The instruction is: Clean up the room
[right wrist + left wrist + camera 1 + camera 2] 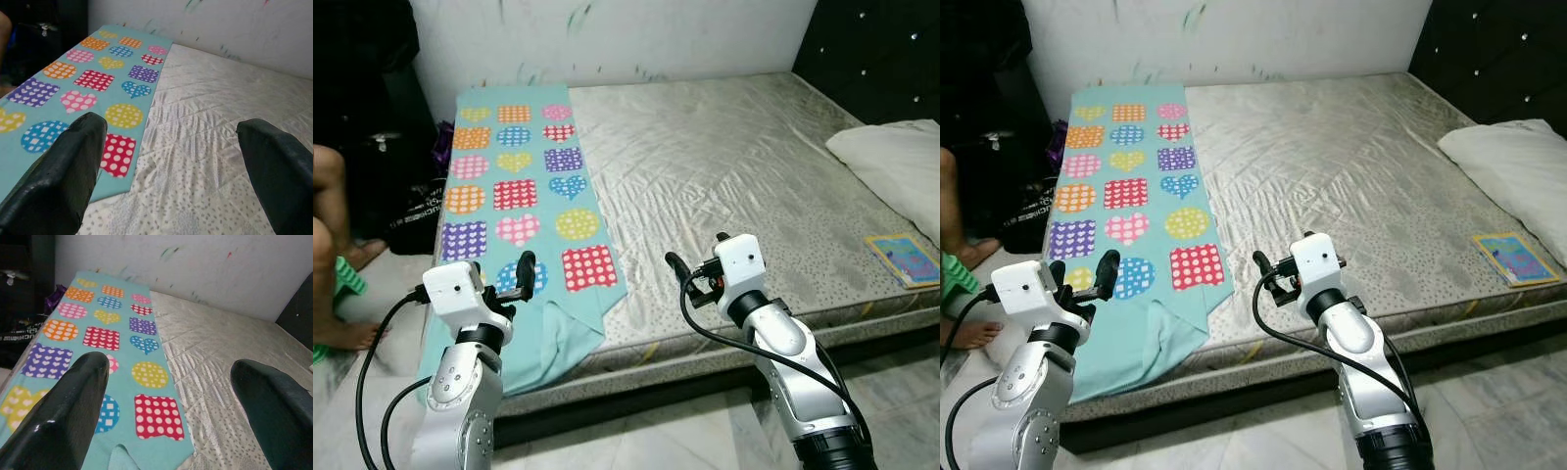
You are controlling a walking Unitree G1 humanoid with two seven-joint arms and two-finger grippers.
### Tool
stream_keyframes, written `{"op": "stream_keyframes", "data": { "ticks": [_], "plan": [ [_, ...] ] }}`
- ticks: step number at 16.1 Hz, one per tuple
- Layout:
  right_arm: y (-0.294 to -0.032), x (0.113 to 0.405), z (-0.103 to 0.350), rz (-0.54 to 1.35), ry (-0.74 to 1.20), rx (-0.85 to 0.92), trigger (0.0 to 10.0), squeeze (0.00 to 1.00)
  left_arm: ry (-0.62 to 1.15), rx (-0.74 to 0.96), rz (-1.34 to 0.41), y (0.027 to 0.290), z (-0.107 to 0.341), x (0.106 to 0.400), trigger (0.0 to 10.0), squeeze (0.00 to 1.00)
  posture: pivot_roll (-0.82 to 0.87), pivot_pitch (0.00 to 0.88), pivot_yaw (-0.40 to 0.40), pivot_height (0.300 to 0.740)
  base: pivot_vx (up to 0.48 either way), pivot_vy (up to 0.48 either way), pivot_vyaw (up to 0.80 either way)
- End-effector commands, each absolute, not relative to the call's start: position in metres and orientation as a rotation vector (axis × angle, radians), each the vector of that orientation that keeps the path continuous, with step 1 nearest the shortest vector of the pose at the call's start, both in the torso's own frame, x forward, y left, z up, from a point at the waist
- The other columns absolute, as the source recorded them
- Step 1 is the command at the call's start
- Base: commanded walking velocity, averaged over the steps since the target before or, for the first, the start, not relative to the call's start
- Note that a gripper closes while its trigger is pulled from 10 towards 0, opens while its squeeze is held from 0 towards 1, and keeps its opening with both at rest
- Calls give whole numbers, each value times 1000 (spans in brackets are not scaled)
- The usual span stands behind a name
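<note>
Left tool (521, 277): fingers spread apart, nothing between them; raised over the near left corner of the bed.
Right tool (677, 274): fingers wide apart, nothing held; raised over the near edge of the bed, well to the right of the left tool.
Blanket (514, 196): turquoise, printed with coloured hearts, squares and circles; lies flat directly ahead of the left tool and to the left of the right tool, running along the bed's left side to the wall; its near end hangs over the mattress edge below the left tool.
Bed (734, 176): grey quilted mattress, ahead of both tools.
Pillow (891, 162): white, far right of the right tool, by the dark headboard.
Book (903, 258): flat, colourful cover, on the mattress near its edge, right of the right tool.
Person (335, 264): bare legs on the floor, left of the left tool.
</note>
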State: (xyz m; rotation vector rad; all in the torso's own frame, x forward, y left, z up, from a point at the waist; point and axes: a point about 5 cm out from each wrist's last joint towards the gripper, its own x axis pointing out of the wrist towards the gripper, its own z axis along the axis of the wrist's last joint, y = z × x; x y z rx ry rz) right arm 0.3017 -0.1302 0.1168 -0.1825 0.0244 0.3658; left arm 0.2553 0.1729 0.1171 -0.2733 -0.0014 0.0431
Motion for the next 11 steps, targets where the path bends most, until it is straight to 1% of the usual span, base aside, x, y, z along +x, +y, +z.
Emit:
{"op": "stream_keyframes", "data": {
  "ticks": [1,4,11],
  "plan": [
    [-131,304,121,367,8,-190,10000,0,-17,-269,32,173,120,255,10000,0,-123,51,-36,740,352,0,0],
    [-131,304,121,361,6,-190,10000,0,-4,-265,43,173,118,254,10000,0,-124,52,-36,740,291,0,0],
    [-133,303,120,353,4,-194,10000,0,11,-260,73,174,116,254,10000,0,-126,57,-36,740,0,0,0]
  ]
}}
